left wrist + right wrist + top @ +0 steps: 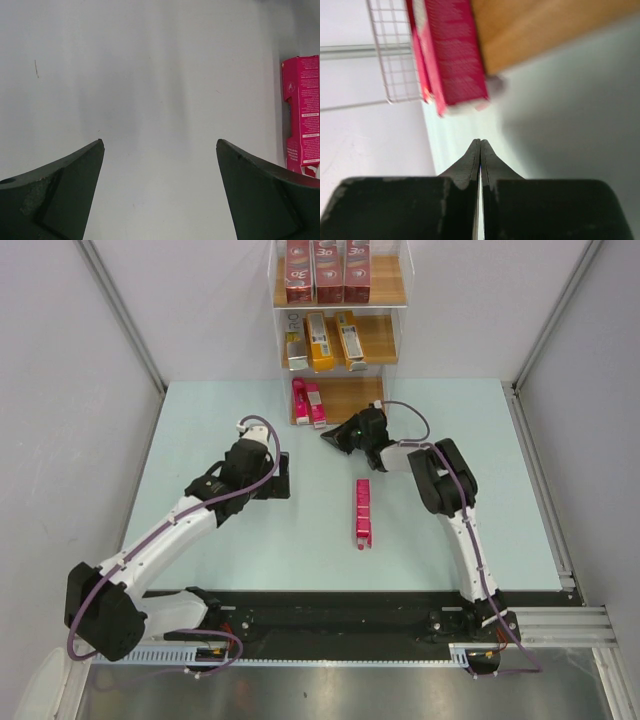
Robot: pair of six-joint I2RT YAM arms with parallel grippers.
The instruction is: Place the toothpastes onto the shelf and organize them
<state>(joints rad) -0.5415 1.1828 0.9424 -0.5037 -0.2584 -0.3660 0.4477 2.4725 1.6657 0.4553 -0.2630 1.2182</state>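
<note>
The shelf (385, 338) stands at the back of the table. Three dark red cartons (328, 270) stand on its top tier, three orange-yellow cartons (321, 340) lie on the middle tier, and two pink cartons (308, 402) lie on the bottom board. One more pink carton (362, 512) lies on the table between the arms; it also shows in the left wrist view (302, 115). My left gripper (282, 478) is open and empty, left of that carton (160, 142). My right gripper (331, 438) is shut and empty, just in front of the shelved pink cartons (452, 55), its tip (480, 142) low over the table.
The pale green table top (200, 440) is bounded by grey walls left and right. The bottom wooden board (545, 25) has bare room right of the pink cartons. A black rail (330, 615) runs along the near edge.
</note>
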